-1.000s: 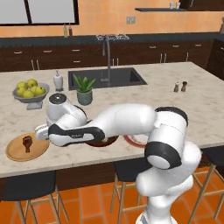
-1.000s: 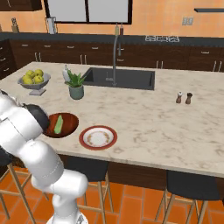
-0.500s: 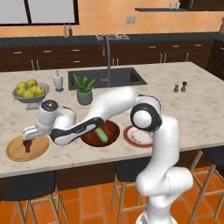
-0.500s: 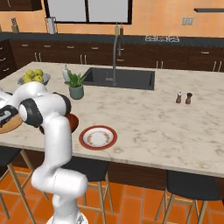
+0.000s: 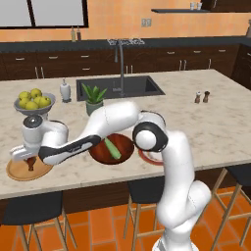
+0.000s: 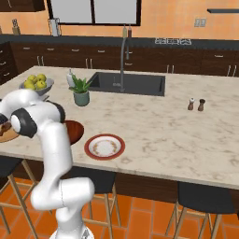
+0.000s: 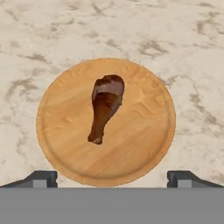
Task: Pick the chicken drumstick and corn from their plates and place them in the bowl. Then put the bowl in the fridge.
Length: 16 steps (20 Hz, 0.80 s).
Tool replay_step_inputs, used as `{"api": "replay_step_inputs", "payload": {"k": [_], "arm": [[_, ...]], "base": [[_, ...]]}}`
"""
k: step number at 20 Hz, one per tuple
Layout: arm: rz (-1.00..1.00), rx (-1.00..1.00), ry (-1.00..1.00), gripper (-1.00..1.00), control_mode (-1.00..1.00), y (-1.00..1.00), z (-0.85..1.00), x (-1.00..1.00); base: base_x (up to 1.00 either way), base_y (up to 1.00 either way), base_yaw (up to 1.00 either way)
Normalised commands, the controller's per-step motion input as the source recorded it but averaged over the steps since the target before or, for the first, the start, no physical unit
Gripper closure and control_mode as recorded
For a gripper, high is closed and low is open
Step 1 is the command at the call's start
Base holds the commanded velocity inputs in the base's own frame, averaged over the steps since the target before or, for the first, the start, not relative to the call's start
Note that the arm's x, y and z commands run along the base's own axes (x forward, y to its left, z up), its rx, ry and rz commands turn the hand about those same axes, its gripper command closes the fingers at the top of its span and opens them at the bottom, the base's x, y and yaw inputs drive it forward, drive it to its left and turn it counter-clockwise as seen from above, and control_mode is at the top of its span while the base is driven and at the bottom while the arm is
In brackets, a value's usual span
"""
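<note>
The reddish-brown chicken drumstick (image 7: 105, 107) lies in the middle of the flat light-tan wooden plate (image 7: 144, 131), thick end away from me. My gripper (image 7: 112, 179) hangs open straight above it, one fingertip on each side of the plate and nothing between them. In the left base view the gripper (image 5: 28, 158) is over the wooden plate (image 5: 17, 171) at the counter's near left. The pale green corn (image 5: 112, 148) lies in the dark bowl (image 5: 100, 153). The white plate with the red-brown rim (image 6: 104, 146) has nothing on it. The fridge is out of view.
A grey bowl of yellow-green fruit (image 5: 33, 102), a soap dispenser (image 5: 64, 90) and a potted plant (image 5: 93, 98) stand behind the plates. The sink (image 5: 120, 87) is at the back, with salt and pepper shakers (image 5: 202, 96) at the right. Stools stand under the counter's front edge.
The arm has swung left, away from the bowl, and the hand now hangs over the wooden plate. The corn in the bowl has come into sight. The jaws stayed open.
</note>
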Motion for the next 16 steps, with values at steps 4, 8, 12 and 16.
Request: {"api": "replay_step_inputs", "payload": {"k": [4,8,12,16], "arm": [[-0.03,0.00,0.02,-1.00,-1.00,0.01,-0.40,0.23],[-0.07,0.00,0.00,-1.00,-1.00,0.03,-0.47,0.41],[-0.10,0.00,0.00,-1.00,-1.00,0.36,-0.16,0.46],[-0.11,0.00,0.01,-1.00,-1.00,0.45,-0.14,0.51]], "base": [[0.00,0.00,0.00],[0.00,0.00,0.00],[0.00,0.00,0.00],[0.00,0.00,0.00]]}}
